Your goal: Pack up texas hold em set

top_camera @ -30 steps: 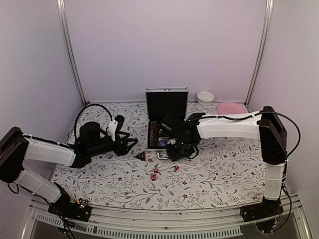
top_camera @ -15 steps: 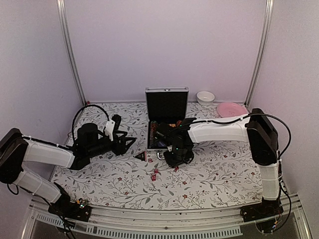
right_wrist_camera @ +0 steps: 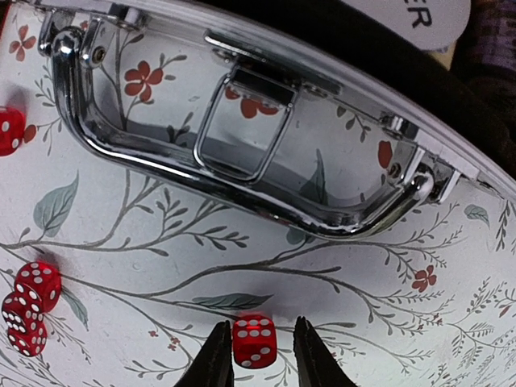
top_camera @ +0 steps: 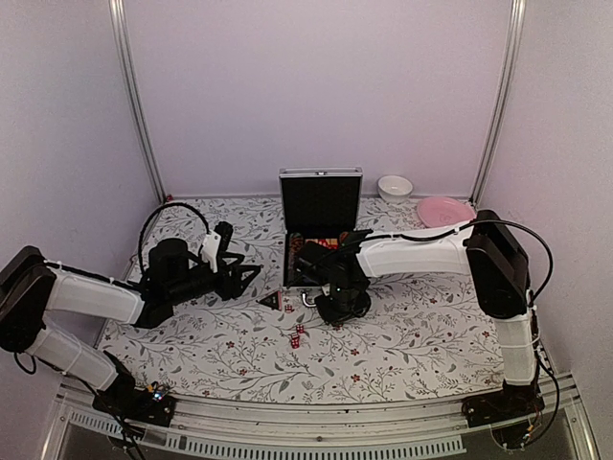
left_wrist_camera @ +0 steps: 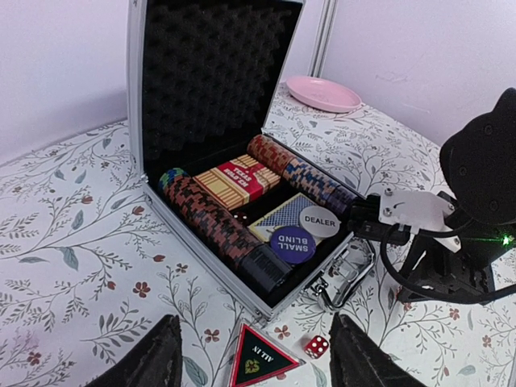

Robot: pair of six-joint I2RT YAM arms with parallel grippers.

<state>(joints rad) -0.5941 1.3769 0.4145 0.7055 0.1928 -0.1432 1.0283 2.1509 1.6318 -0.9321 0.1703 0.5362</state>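
The silver case [top_camera: 321,203] stands open at mid-table, its lid upright. In the left wrist view rows of chips [left_wrist_camera: 216,224], the tan-red card pack [left_wrist_camera: 238,179] and round buttons [left_wrist_camera: 320,220] lie in its black lining. In front of it on the cloth lie the black triangular piece [left_wrist_camera: 258,364] and a red die [left_wrist_camera: 316,347]. My left gripper [left_wrist_camera: 254,322] hovers open just before them, holding nothing. My right gripper [right_wrist_camera: 258,347] is down by the case's metal handle [right_wrist_camera: 242,177], open, with one red die [right_wrist_camera: 255,342] between its fingers; a slight gap shows on one side.
Four more red dice lie on the cloth, one [right_wrist_camera: 10,131] near the handle's end, three [right_wrist_camera: 32,302] together. A white bowl [top_camera: 395,187] and a pink plate [top_camera: 443,208] sit at the back right. The enclosure walls stand close on both sides.
My right gripper has come down from over the case to the cloth in front of it and narrowed its fingers round a die. The left arm has barely shifted.
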